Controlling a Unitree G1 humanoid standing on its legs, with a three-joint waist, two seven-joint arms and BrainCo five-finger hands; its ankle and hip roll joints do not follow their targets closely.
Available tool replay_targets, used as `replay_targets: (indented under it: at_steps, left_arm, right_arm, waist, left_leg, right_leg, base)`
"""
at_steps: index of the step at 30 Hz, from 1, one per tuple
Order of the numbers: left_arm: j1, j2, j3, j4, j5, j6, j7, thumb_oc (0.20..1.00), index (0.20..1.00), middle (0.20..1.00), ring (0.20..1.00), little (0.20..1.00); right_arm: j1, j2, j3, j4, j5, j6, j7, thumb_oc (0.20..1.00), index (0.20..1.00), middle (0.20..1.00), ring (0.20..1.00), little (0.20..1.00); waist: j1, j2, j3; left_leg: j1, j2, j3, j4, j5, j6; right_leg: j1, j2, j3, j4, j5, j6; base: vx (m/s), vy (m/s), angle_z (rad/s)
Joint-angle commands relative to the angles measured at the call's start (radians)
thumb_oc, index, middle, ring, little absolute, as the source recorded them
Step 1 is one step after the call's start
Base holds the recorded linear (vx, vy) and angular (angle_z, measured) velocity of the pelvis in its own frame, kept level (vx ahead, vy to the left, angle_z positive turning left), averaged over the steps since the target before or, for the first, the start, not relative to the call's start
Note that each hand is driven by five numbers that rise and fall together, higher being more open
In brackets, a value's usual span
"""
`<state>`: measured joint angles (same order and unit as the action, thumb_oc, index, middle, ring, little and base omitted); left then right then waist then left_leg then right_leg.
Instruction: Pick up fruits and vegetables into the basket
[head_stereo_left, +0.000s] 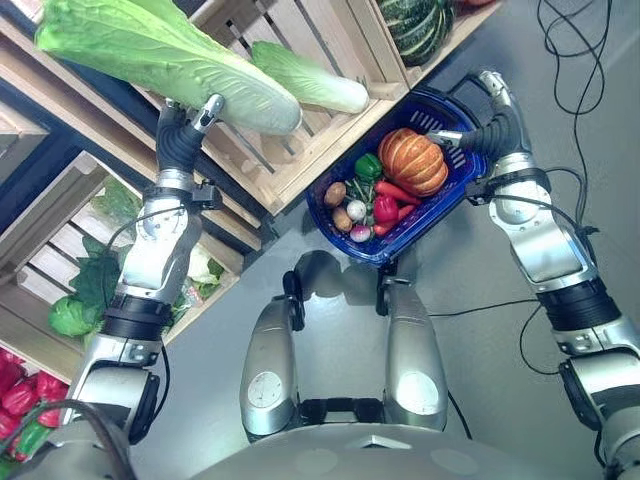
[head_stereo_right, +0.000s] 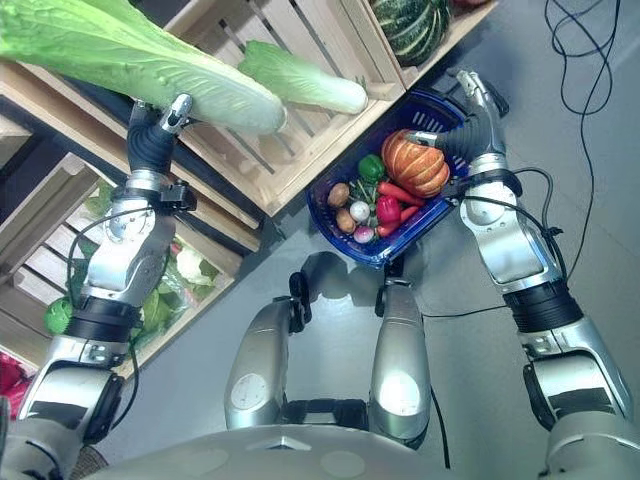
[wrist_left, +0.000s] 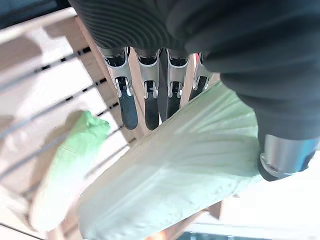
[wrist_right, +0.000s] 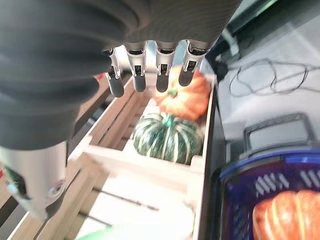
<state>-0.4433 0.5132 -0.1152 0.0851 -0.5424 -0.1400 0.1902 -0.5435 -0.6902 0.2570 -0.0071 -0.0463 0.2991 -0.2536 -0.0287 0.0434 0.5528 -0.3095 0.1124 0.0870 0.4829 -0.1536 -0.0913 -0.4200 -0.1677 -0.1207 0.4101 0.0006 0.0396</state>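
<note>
Left hand (head_stereo_left: 205, 112) grips a cabbage (head_stereo_left: 160, 55); right hand (head_stereo_left: 478, 135) is open and empty.

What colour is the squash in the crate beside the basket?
Dark green with pale stripes; the squash shows best in the right wrist view.

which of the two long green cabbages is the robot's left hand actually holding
The bigger cabbage, lifted clear of the shelf in the left hand. The smaller cabbage lies untouched in the wooden crate beside it.
</note>
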Motion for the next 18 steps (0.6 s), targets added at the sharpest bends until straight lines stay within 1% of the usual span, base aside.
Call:
replay_targets:
  at_steps: [1,2,3,5,7,8,9,10,11,12,13,15,17,18]
  left_arm:
    - [0.001,0.033,-0.007,-0.128,-0.046,-0.118,-0.056,0.200,0.200,0.200,0.200,0.200]
    - [0.000,0.027,-0.017,-0.140,-0.039,-0.121,-0.073,0.200,0.200,0.200,0.200,0.200]
    - [-0.006,0.025,-0.035,-0.152,0.011,-0.134,-0.088,0.200,0.200,0.200,0.200,0.200]
    - [-0.012,0.030,-0.050,-0.153,0.058,-0.133,-0.094,0.200,0.200,0.200,0.200,0.200]
    - [-0.020,0.039,-0.063,-0.146,0.112,-0.141,-0.084,0.200,0.200,0.200,0.200,0.200]
    - [-0.026,0.045,-0.072,-0.136,0.147,-0.139,-0.073,0.200,0.200,0.200,0.200,0.200]
    - [-0.027,0.049,-0.076,-0.132,0.152,-0.137,-0.068,0.200,0.200,0.200,0.200,0.200]
    - [-0.031,0.055,-0.081,-0.128,0.162,-0.128,-0.061,0.200,0.200,0.200,0.200,0.200]
    - [-0.031,0.060,-0.084,-0.123,0.187,-0.117,-0.051,0.200,0.200,0.200,0.200,0.200]
    - [-0.031,0.064,-0.088,-0.116,0.211,-0.103,-0.041,0.200,0.200,0.200,0.200,0.200]
    - [-0.030,0.070,-0.092,-0.108,0.222,-0.093,-0.033,0.200,0.200,0.200,0.200,0.200]
    - [-0.023,0.073,-0.102,-0.105,0.293,-0.051,-0.012,0.200,0.200,0.200,0.200,0.200]
    - [-0.024,0.081,-0.116,-0.098,0.330,-0.021,-0.003,0.200,0.200,0.200,0.200,0.200]
    - [-0.023,0.086,-0.127,-0.098,0.363,-0.010,0.003,0.200,0.200,0.200,0.200,0.200]
  right_arm:
    - [-0.053,0.028,0.024,-0.062,0.055,0.013,0.049,1.000,1.000,1.000,1.000,1.000]
    - [-0.056,0.032,0.034,-0.063,0.079,0.018,0.059,1.000,1.000,1.000,1.000,1.000]
    - [-0.057,0.040,0.049,-0.062,0.131,0.021,0.061,1.000,1.000,1.000,1.000,1.000]
    - [-0.055,0.055,0.057,-0.058,0.160,0.009,0.046,1.000,1.000,1.000,1.000,1.000]
    - [-0.050,0.069,0.054,-0.061,0.188,-0.008,0.011,1.000,1.000,1.000,1.000,1.000]
    - [-0.044,0.079,0.048,-0.066,0.181,-0.027,-0.035,1.000,1.000,1.000,1.000,1.000]
    - [-0.043,0.081,0.045,-0.068,0.172,-0.040,-0.054,1.000,1.000,1.000,1.000,1.000]
    - [-0.043,0.085,0.036,-0.073,0.156,-0.058,-0.090,1.000,1.000,1.000,1.000,1.000]
    - [-0.043,0.089,0.026,-0.084,0.130,-0.090,-0.113,1.000,1.000,1.000,1.000,1.000]
    - [-0.041,0.092,0.018,-0.096,0.119,-0.113,-0.115,1.000,1.000,1.000,1.000,1.000]
    - [-0.041,0.095,0.009,-0.119,0.099,-0.120,-0.113,1.000,1.000,1.000,1.000,1.000]
    - [-0.046,0.094,0.002,-0.171,0.072,-0.132,-0.100,1.000,1.000,1.000,1.000,1.000]
    - [-0.055,0.095,0.005,-0.198,0.048,-0.129,-0.091,1.000,1.000,1.000,1.000,1.000]
    - [-0.062,0.091,0.013,-0.209,0.045,-0.121,-0.080,1.000,1.000,1.000,1.000,1.000]
  waist:
    - [0.018,-0.057,-0.084]
    - [0.023,-0.062,-0.085]
    - [0.030,-0.069,-0.086]
    - [0.033,-0.075,-0.087]
    - [0.034,-0.082,-0.090]
    - [0.032,-0.083,-0.090]
    - [0.032,-0.083,-0.090]
    - [0.030,-0.083,-0.093]
    - [0.028,-0.083,-0.095]
    - [0.027,-0.081,-0.097]
    - [0.026,-0.079,-0.098]
    - [0.027,-0.074,-0.102]
    - [0.029,-0.070,-0.101]
    - [0.032,-0.068,-0.100]
  left_leg:
    - [-0.021,-0.036,0.048,-0.056,0.030,0.058]
    - [-0.015,-0.032,0.048,-0.059,0.031,0.058]
    - [-0.008,-0.026,0.049,-0.063,0.030,0.057]
    - [0.001,-0.020,0.050,-0.069,0.031,0.054]
    - [0.009,-0.016,0.052,-0.083,0.038,0.055]
    - [0.017,-0.012,0.053,-0.082,0.030,0.052]
    - [0.019,-0.011,0.053,-0.083,0.029,0.052]
    - [0.020,-0.010,0.055,-0.090,0.036,0.053]
    - [0.023,-0.009,0.055,-0.092,0.034,0.052]
    - [0.025,-0.010,0.055,-0.096,0.035,0.052]
    - [0.029,-0.010,0.054,-0.098,0.033,0.051]
    - [0.030,-0.014,0.053,-0.099,0.032,0.051]
    - [0.027,-0.017,0.052,-0.096,0.031,0.051]
    - [0.030,-0.016,0.050,-0.088,0.020,0.049]
  right_leg:
    - [0.097,-0.040,-0.004,-0.001,-0.104,0.057]
    - [0.106,-0.040,-0.008,-0.009,-0.102,0.057]
    - [0.122,-0.040,-0.017,-0.020,-0.099,0.057]
    - [0.136,-0.039,-0.022,-0.031,-0.096,0.057]
    - [0.146,-0.038,-0.025,-0.048,-0.086,0.057]
    - [0.155,-0.038,-0.025,-0.047,-0.092,0.059]
    - [0.157,-0.038,-0.024,-0.049,-0.092,0.059]
    - [0.159,-0.037,-0.023,-0.059,-0.084,0.059]
    - [0.162,-0.037,-0.022,-0.063,-0.083,0.060]
    - [0.164,-0.037,-0.022,-0.068,-0.082,0.061]
    - [0.166,-0.037,-0.020,-0.070,-0.082,0.063]
    - [0.168,-0.039,-0.018,-0.075,-0.083,0.063]
    - [0.167,-0.041,-0.018,-0.074,-0.083,0.063]
    - [0.170,-0.042,-0.019,-0.068,-0.092,0.064]
  base:
    - [0.01,-0.098,0.03]
    - [0.02,-0.108,0.03]
    - [0.02,-0.124,0.03]
    - [0.02,-0.084,0.08]
    - [0.01,-0.048,0.15]
    - [0.02,-0.022,0.08]
    - [0.00,0.000,0.00]
    - [0.00,0.000,0.00]
    - [0.00,0.000,0.00]
    - [0.00,0.000,0.00]
    - [0.01,0.034,-0.06]
    - [0.01,0.040,-0.06]
    - [0.00,0.015,-0.01]
    - [0.00,0.000,0.00]
